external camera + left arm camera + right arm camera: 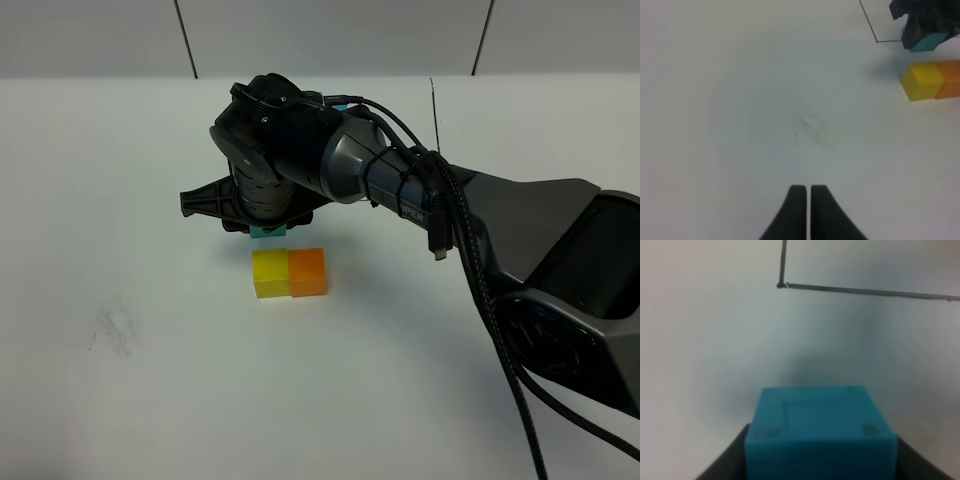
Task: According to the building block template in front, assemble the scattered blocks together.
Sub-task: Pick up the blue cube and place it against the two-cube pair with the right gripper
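My right gripper (pixel 267 229) is shut on the sky blue cube (pixel 268 233), holding it just behind the yellow cube (pixel 270 274) with a small gap. The orange cube (pixel 308 272) touches the yellow cube's right side. In the right wrist view the blue cube (pixel 820 430) fills the space between the dark fingers (pixel 727 462). The left wrist view shows the yellow cube (pixel 922 80), the orange cube (pixel 951 79) and the held blue cube (pixel 930 42). My left gripper (pixel 804 192) is shut and empty, far from them. The template's cubes are hidden behind my right arm.
The template's thin black frame shows as a line (pixel 432 105) beside the right arm, as a corner (pixel 875 41) in the left wrist view and as a corner (pixel 782 285) in the right wrist view. Faint scuff marks (pixel 115 330) lie on the white table's left.
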